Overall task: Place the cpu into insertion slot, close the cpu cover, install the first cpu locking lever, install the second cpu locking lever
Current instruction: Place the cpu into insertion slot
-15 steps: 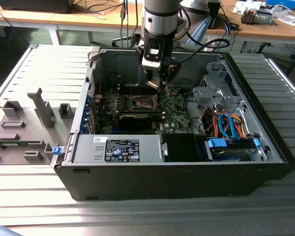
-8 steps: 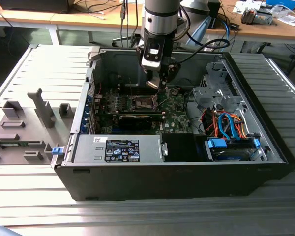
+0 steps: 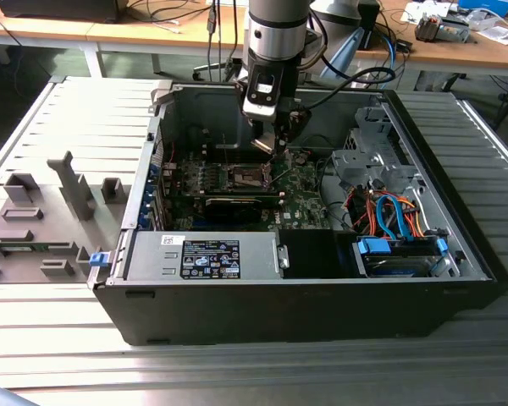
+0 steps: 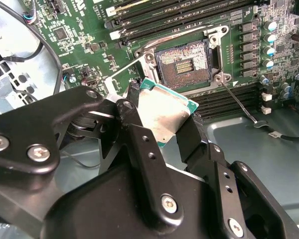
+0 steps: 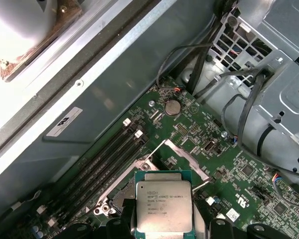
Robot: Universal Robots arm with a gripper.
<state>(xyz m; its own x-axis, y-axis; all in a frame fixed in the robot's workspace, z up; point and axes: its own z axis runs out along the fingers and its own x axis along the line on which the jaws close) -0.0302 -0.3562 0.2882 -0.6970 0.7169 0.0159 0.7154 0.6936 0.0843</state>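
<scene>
My gripper point(image 4: 164, 123) is shut on the cpu point(image 4: 165, 113), a flat square chip with a silver-grey top and a green edge, held by two opposite sides. It hangs above the green motherboard, close beside the insertion slot point(image 4: 184, 62), whose dark middle lies uncovered. In the first wrist view the cpu point(image 5: 163, 203) sits between the black fingers point(image 5: 120, 226), with the cpu cover point(image 5: 187, 155) raised behind it. A thin locking lever point(image 4: 235, 98) stands out from the slot's corner. In the exterior view the gripper point(image 3: 279, 150) is inside the computer case, over the slot point(image 3: 245, 176).
The open black computer case point(image 3: 305, 296) lies on a slatted metal table. Inside are black memory slots point(image 5: 107, 162), a power supply point(image 3: 207, 254) at the front, a drive cage point(image 5: 279, 74) and cable bundles point(image 3: 385, 211). Grey fixtures point(image 3: 34, 220) stand at the exterior view's left.
</scene>
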